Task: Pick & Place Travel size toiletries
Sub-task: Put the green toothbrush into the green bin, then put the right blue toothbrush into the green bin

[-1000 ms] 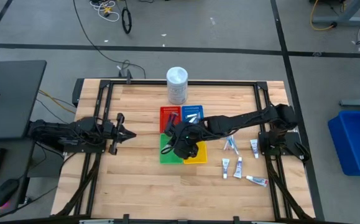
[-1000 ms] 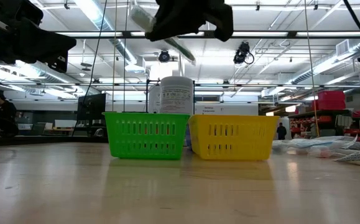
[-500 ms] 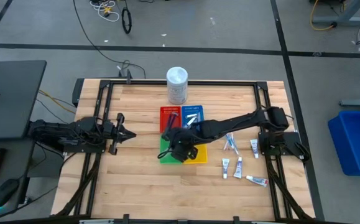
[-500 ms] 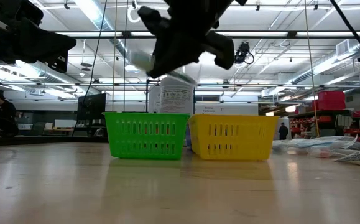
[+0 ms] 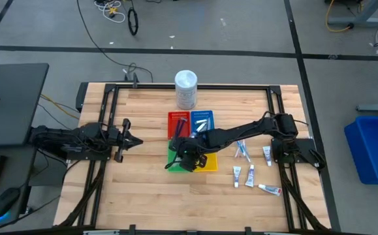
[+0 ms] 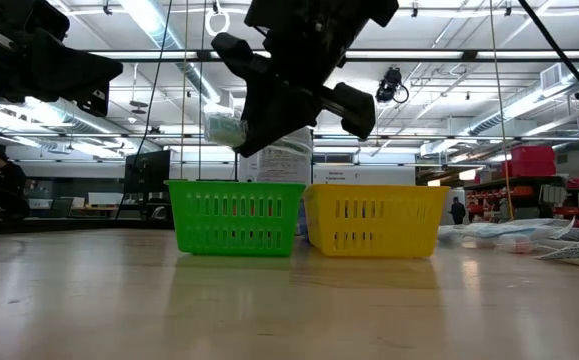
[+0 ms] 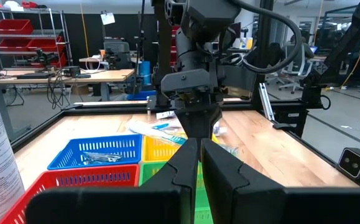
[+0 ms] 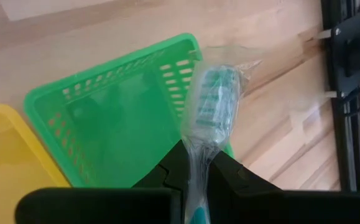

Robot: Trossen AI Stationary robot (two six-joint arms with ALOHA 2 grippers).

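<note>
Wooden slatted table (image 5: 149, 189) inside a black frame, grey workshop floor around it; the low view looks past it to a lit hall with desks and shelving.

At centre you have four small baskets in a block: red basket (image 5: 177, 121), blue basket (image 5: 202, 120), green basket (image 6: 235, 216), yellow basket (image 6: 374, 219). A tall white tub (image 5: 186, 89) stands just behind them, near the far edge.

Your right gripper (image 8: 195, 163) hangs over the green basket's outer edge, above its rim in the low view. Its jaws pinch a wrapped toothbrush (image 8: 212, 104) by the handle; the green-bristled head in clear film sticks out past the fingertips, over the basket rim and the bare wood beside it. In the low view the head shows pale at the gripper's side (image 6: 223, 130), clear of the basket.

Remaining toiletries lie loose on the table to the right of the baskets: small white tubes (image 5: 250, 175) and pale wrapped sticks (image 5: 242, 151), near the right arm's base. The blue basket holds some silvery items.

Your left gripper (image 5: 136, 140) waits at the table's left side, well apart from the baskets, fingers (image 7: 181, 168) pressed nearly together, holding nothing.
</note>
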